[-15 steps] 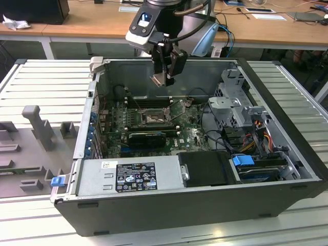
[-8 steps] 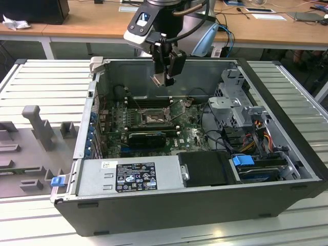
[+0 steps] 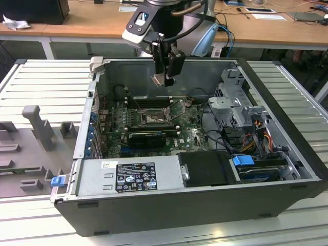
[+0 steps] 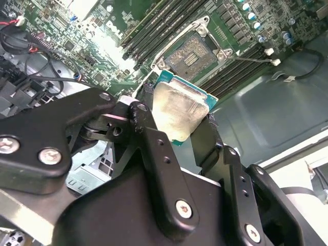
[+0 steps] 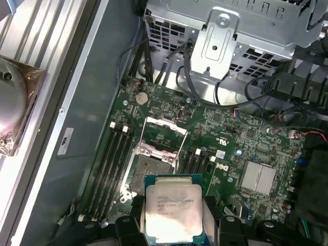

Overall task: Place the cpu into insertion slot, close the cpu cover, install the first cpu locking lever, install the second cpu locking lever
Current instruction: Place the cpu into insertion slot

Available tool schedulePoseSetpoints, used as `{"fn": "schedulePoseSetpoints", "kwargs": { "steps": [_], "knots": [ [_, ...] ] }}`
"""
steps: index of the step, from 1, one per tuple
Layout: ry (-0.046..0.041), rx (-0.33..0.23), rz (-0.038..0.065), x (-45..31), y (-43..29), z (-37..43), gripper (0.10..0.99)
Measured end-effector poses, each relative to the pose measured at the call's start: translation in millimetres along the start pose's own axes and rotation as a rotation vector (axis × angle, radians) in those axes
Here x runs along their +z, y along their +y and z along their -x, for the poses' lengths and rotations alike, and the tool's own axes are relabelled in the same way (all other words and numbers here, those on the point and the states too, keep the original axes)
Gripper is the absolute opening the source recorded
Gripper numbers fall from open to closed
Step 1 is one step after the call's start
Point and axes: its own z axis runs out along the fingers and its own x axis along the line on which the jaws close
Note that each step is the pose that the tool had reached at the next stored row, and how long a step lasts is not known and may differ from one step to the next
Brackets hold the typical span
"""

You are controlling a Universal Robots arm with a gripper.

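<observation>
the gripper (image 3: 165, 78) hangs in the upper middle of the exterior view, above the open computer case (image 3: 205, 207). its black fingers (image 4: 148, 133) pinch the cpu (image 4: 179, 110) by two opposite edges. in both wrist views the chip's pale silver face shows between the fingers, with a green rim around it. the cpu is held in the air, well apart from the board, touching only the fingers. below it on the green motherboard (image 3: 189, 130) lies the insertion slot (image 5: 152, 165), its dark centre bare. the cpu cover (image 5: 166, 125) is swung up off the slot and stands open at one side. long black memory slots (image 5: 115, 164) run beside the socket. in the exterior view a grey power supply (image 3: 128, 177) sits in the lower middle of the frame, along the case's near wall, and a metal drive cage (image 3: 236, 102) sits right of centre.
</observation>
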Motion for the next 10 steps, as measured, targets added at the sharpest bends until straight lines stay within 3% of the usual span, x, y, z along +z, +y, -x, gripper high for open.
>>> {"fn": "schedulePoseSetpoints", "kwargs": {
  "steps": [10],
  "knots": [
    [-0.0063, 0.072, 0.001, 0.1, 0.0, 0.0, 0.533]
  ]
}}
